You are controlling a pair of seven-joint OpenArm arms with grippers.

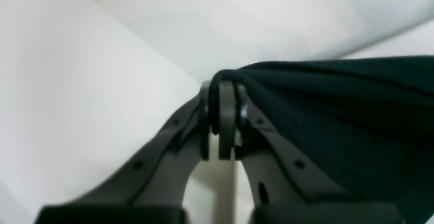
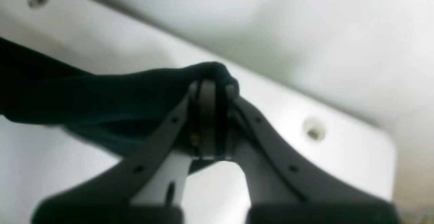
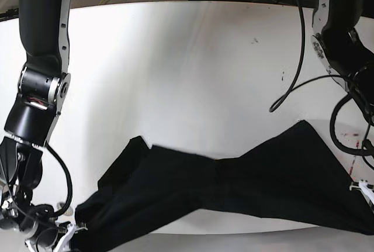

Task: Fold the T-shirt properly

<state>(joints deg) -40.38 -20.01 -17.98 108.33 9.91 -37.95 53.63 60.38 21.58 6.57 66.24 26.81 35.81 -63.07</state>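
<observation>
- Counter [image 3: 175, 59]: I see a wide white surface filling most of the base view, with a few small dark specks toward its far right side.
- T-shirt [image 3: 234, 187]: plain matte black cloth, stretched sideways across the near edge of the counter between my two arms. It is broad on the right, pinched into a narrow waist at the middle, and rumpled with overlapping flaps on the left. No print shows.
- Left tool [image 1: 222, 122]: its jaws are closed tight on a bunched edge of the shirt, which loops over the fingertips and fans out taut to the right in ribbed folds.
- Right tool [image 2: 210, 115]: also clamped on the shirt, a dark wad gathered over its tips, the cloth trailing off to the left above the counter.
</observation>
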